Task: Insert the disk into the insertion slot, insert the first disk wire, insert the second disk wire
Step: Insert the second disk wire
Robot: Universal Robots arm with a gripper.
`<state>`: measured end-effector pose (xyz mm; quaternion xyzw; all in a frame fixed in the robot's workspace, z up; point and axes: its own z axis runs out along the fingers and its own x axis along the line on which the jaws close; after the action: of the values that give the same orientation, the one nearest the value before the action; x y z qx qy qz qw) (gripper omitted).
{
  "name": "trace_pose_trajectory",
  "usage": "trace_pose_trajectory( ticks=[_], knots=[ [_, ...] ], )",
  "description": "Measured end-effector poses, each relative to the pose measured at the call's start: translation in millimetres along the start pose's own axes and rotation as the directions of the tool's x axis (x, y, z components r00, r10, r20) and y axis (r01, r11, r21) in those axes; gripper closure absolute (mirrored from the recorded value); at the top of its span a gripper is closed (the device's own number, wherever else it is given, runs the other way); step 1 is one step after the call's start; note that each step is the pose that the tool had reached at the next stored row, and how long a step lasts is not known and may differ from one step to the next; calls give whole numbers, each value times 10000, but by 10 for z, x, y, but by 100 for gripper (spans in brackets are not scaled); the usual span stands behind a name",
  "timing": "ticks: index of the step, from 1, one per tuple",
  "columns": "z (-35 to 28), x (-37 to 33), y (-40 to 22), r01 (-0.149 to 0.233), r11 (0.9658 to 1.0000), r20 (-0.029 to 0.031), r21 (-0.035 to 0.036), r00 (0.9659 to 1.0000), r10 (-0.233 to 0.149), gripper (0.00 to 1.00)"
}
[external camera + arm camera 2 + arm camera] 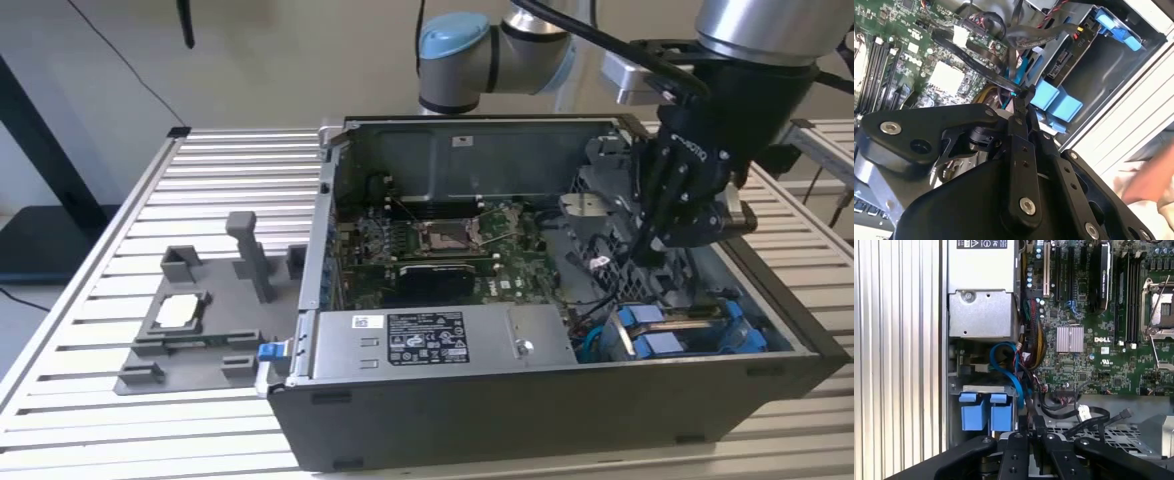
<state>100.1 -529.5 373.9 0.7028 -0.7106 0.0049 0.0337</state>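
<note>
While the disk (981,412) is sitting in its slot (1114,55) at the case's (534,420) corner on the exterior view's right, the tool (1024,95) is pinching shut on a dark wire (974,60) beside it. The first-wire step seems underway, calling for lining its end up squarely with the disk.

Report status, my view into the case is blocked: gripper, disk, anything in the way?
Gripper shut on black wire. Disk seated in slot. Loose cables close by.

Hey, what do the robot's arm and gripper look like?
The arm is silver tubing with a light-blue joint cap and black cables running along it. The gripper is matte black, its linkage bars pinned with silver screws.
</note>
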Motion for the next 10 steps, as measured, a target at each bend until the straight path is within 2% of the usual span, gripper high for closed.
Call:
trace_pose_trajectory(
  ticks=[4,10],
  knots=[
    [29,33,-35,10,9998,7,-181,10000,-10,84],
    [75,77,-115,19,9995,48,-313,10000,-18,84]
  ],
)
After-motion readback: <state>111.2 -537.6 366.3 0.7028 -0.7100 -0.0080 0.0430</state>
